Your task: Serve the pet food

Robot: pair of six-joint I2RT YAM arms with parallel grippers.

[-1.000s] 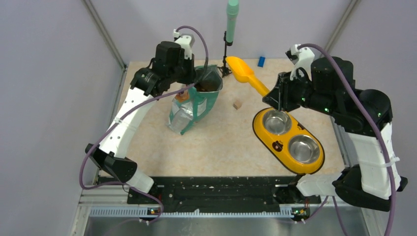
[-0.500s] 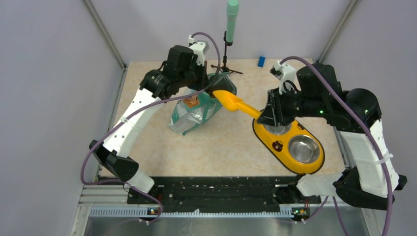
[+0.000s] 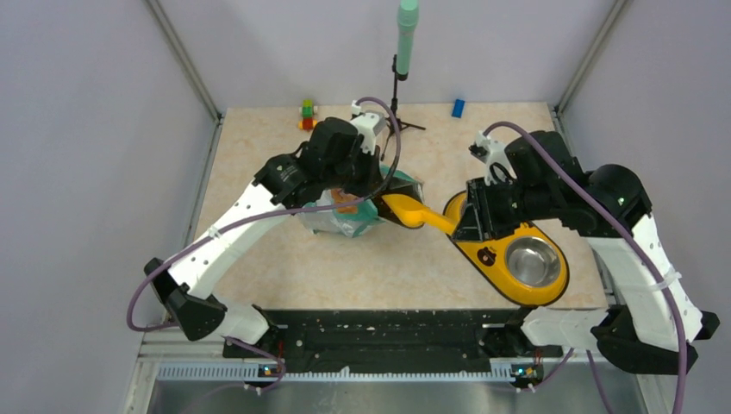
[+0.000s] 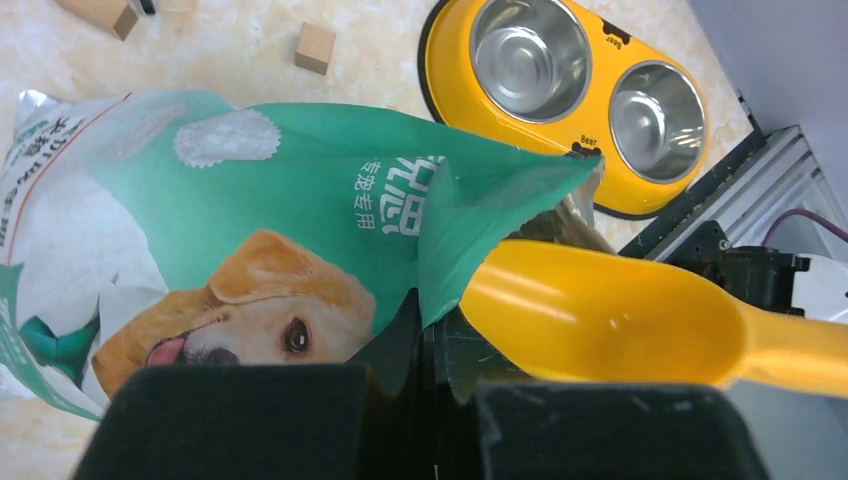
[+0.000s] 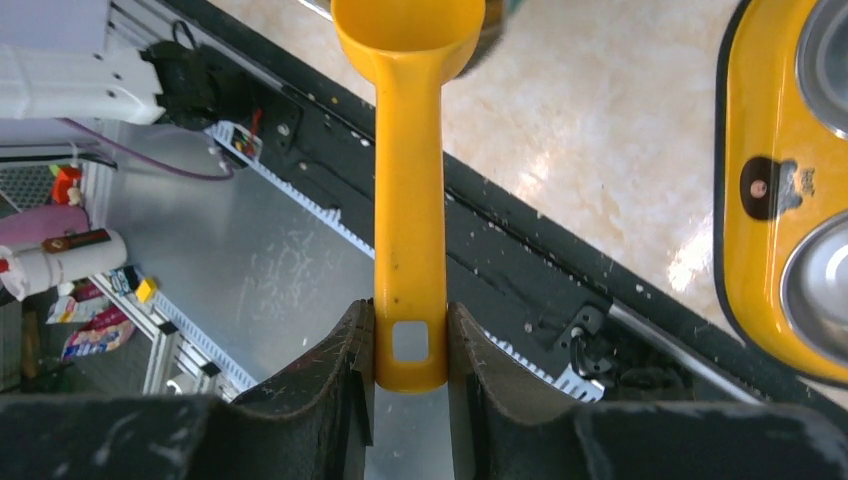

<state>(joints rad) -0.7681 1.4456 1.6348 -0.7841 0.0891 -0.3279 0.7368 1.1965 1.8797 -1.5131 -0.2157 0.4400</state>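
Note:
The teal-and-white pouch [image 3: 349,222] with the dog's face [image 4: 250,310] is tilted toward the table's middle. My left gripper [image 4: 430,330] is shut on its torn top edge. The pet food itself is hidden from every view. My right gripper [image 5: 410,340] is shut on the end of the yellow scoop's handle [image 5: 408,230]. The scoop's bowl [image 3: 403,208] lies right at the pouch's mouth, beside the teal flap [image 4: 600,315], and looks bare. The yellow double-bowl feeder [image 3: 472,250] sits under the right arm, both steel bowls bare in the left wrist view [image 4: 597,90].
Two tan wooden cubes [image 4: 315,47] [image 4: 105,12] lie on the table beyond the pouch. A blue block [image 3: 458,107] and a small coloured block stack [image 3: 306,114] sit at the back edge beside a green-topped stand [image 3: 405,34]. The black front rail [image 3: 388,332] runs along the near edge.
The left arm has carried the pouch rightward and nearer, toward the middle. The right arm has swung the scoop from the back of the table to the pouch's mouth.

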